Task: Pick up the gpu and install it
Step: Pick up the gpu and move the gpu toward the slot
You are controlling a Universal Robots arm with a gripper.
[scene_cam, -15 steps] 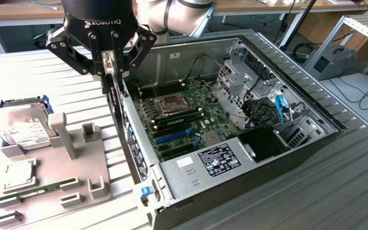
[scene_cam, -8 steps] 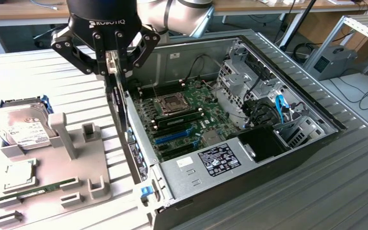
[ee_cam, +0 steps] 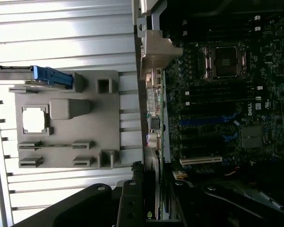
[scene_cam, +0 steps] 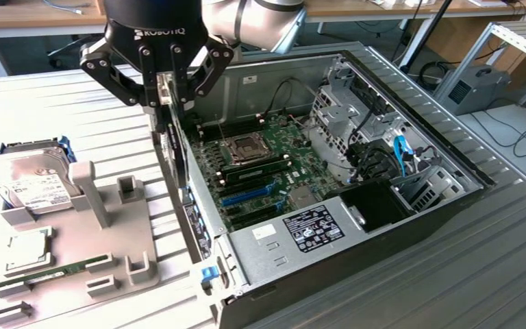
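My gripper (scene_cam: 167,96) hangs over the open computer case (scene_cam: 446,205), above the case wall on the exterior view's left. It is shut on the gpu (scene_cam: 173,154), a thin dark card with a silver bracket that hangs edge-on straight down from the fingers, close to that wall. In the wrist view the gripper (ee_cam: 154,208) holds the gpu (ee_cam: 150,196) as a narrow edge between the two black fingers. The motherboard (scene_cam: 263,164) lies inside the case, with its blue card slots (scene_cam: 244,195) to the exterior view's right of the card's lower end.
A grey parts fixture (scene_cam: 90,233) lies on the table at the exterior view's left. It carries a hard drive (scene_cam: 25,181) in a blue frame, a processor (scene_cam: 30,250) and a green memory stick (scene_cam: 53,271). Drive cages and cables (scene_cam: 372,144) fill the case's far side.
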